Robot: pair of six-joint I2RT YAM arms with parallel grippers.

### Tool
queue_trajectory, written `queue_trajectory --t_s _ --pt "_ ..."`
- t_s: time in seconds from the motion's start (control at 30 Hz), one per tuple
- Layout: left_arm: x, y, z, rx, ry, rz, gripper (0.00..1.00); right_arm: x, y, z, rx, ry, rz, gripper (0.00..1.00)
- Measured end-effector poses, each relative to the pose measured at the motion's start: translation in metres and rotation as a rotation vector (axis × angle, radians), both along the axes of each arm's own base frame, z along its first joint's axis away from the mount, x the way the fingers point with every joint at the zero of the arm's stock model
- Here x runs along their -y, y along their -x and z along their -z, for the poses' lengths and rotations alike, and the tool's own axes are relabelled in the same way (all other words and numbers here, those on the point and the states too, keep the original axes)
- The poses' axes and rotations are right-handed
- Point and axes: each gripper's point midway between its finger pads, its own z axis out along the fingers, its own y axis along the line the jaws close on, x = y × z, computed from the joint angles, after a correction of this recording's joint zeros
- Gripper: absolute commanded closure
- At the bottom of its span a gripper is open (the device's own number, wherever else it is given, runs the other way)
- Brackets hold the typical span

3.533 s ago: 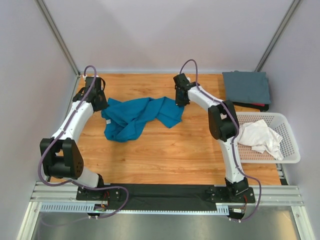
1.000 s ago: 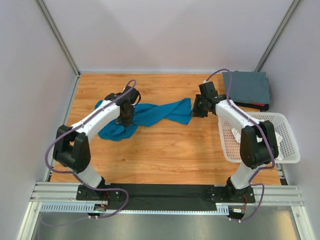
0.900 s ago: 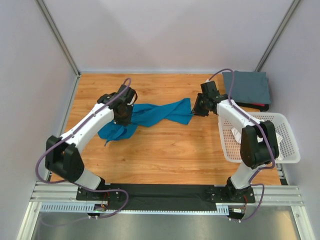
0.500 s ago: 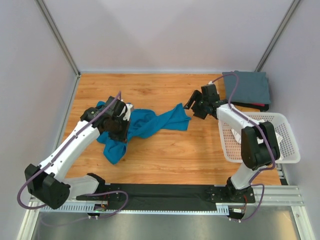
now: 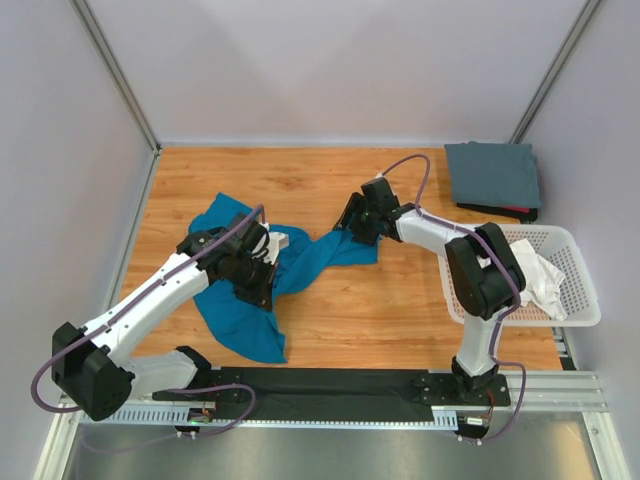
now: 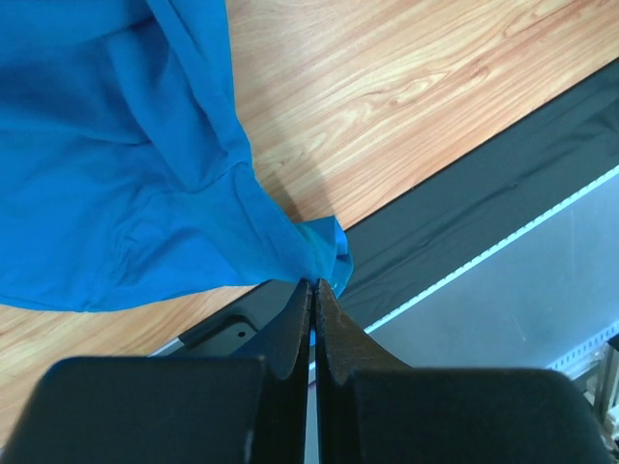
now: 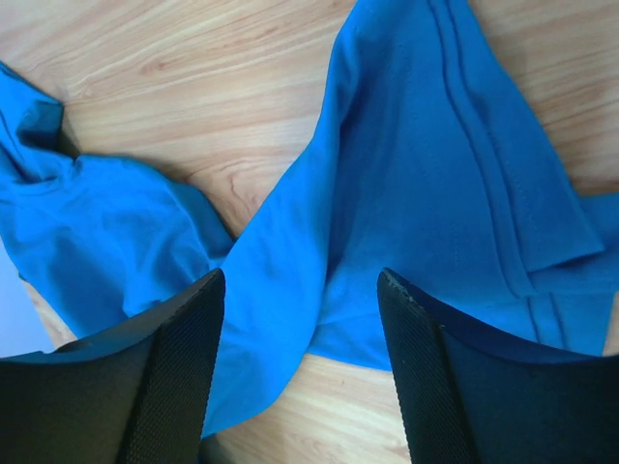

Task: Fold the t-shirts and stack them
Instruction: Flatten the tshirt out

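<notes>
Teal t-shirt (image 5: 312,258), pinched in left gripper (image 6: 314,290)

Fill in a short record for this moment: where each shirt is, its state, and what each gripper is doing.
teal-blue cloth t-shirt: crumpled, unfolded, on wooden table
left gripper: shut on its edge
right gripper: open, over it
slate grey t-shirt: folded, far right corner
white t-shirt: bunched in white plastic lattice basket

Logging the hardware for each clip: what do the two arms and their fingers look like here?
The left arm and right arm share white links with bulky black joints. A purple cable loops along each. The fingers are black and tapered, and the right pair's surface is finely dotted.
</notes>
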Motion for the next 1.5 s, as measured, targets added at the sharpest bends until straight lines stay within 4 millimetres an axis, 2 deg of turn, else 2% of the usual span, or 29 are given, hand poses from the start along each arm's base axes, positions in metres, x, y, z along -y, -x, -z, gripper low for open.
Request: queue_trajectory --t_s 0.27,0.33,0.43,0.47,0.5,0.6,0.7,0.77,0.83,0.93,1.0,1.07,1.1,1.13,1.2,1.3,1.43,1.5 --pt "0.007 0.002 0.008 -0.008 0.014 0.000 1.00 0.000 -0.021 0.019 0.000 0.030 0.030 0.43" --pt "0.008 0.003 0.012 -0.016 0.009 0.003 1.00 -0.003 -0.026 0.022 0.002 0.034 0.032 0.50" --pt "0.007 0.005 0.019 -0.040 -0.008 -0.001 1.00 -0.009 -0.032 0.025 0.007 0.035 0.024 0.73" --pt "0.007 0.005 0.021 -0.045 -0.015 -0.002 1.00 -0.011 -0.033 0.026 0.010 0.036 0.020 0.93" --pt "0.006 0.005 0.023 -0.049 -0.019 -0.003 1.00 -0.012 -0.035 0.026 0.014 0.040 0.014 1.00" --pt "0.004 0.002 0.026 -0.044 -0.040 -0.011 1.00 -0.011 -0.037 0.027 0.017 0.058 0.021 1.00" --pt "0.000 -0.002 0.029 -0.029 -0.070 -0.022 1.00 -0.002 -0.035 0.021 0.032 0.112 0.017 1.00" --pt "-0.002 -0.007 0.031 -0.020 -0.095 -0.030 1.00 0.007 -0.030 0.005 0.052 0.143 0.017 1.00" --pt "-0.003 -0.014 0.033 -0.008 -0.122 -0.038 1.00 0.017 -0.027 -0.025 0.106 0.168 0.020 0.99" --pt "-0.004 -0.030 0.033 0.025 -0.169 -0.057 1.00 0.032 -0.022 -0.087 0.227 0.182 0.035 1.00" --pt "-0.002 -0.045 0.030 0.059 -0.190 -0.071 1.00 0.044 -0.017 -0.121 0.290 0.190 0.053 1.00" --pt "0.004 -0.058 0.026 0.091 -0.184 -0.078 1.00 0.058 -0.011 -0.145 0.329 0.207 0.074 1.00" --pt "0.007 -0.063 0.024 0.107 -0.172 -0.077 1.00 0.064 -0.006 -0.149 0.326 0.221 0.080 1.00" --pt "0.010 -0.066 0.023 0.117 -0.158 -0.075 1.00 0.069 -0.001 -0.149 0.318 0.232 0.083 1.00" --pt "0.016 -0.067 0.022 0.123 -0.131 -0.065 1.00 0.081 0.015 -0.136 0.269 0.262 0.081 1.00" --pt "0.022 -0.065 0.022 0.115 -0.100 -0.043 1.00 0.097 0.054 -0.098 0.136 0.306 0.059 0.99" --pt "0.019 -0.055 0.031 0.077 -0.103 -0.018 1.00 0.117 0.130 -0.040 -0.097 0.329 0.016 1.00" --pt "0.016 -0.049 0.036 0.055 -0.114 -0.007 1.00 0.125 0.161 -0.021 -0.186 0.332 0.000 1.00"
